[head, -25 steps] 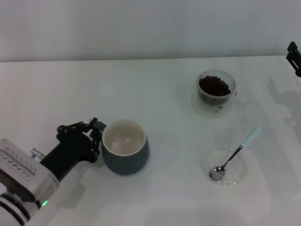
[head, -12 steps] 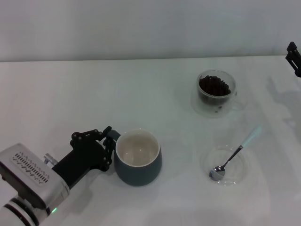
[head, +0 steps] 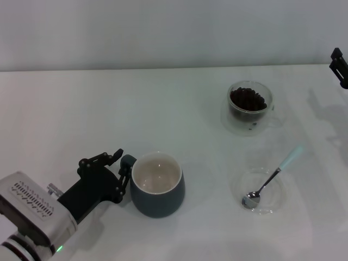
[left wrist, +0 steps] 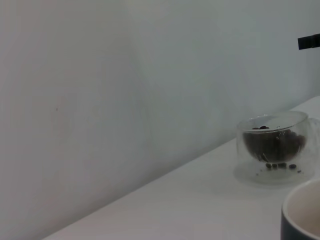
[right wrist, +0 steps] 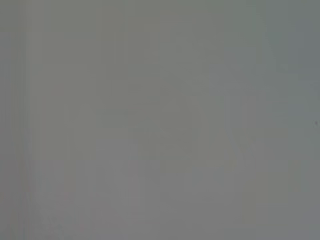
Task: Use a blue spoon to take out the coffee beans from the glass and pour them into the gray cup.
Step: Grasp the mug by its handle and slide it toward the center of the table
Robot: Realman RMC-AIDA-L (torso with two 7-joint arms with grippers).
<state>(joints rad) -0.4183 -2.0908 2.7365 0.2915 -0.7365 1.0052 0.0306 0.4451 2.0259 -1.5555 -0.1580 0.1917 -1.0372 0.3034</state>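
Head view: left gripper (head: 120, 166) beside gray cup (head: 157, 185), saucer (head: 265, 190) apart.

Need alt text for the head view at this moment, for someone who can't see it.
The left gripper sits at the handle of the empty gray cup near the front of a white table. To the right, the blue spoon rests with its bowl in a clear saucer, the glass of coffee beans behind it; the right gripper shows at the right edge.
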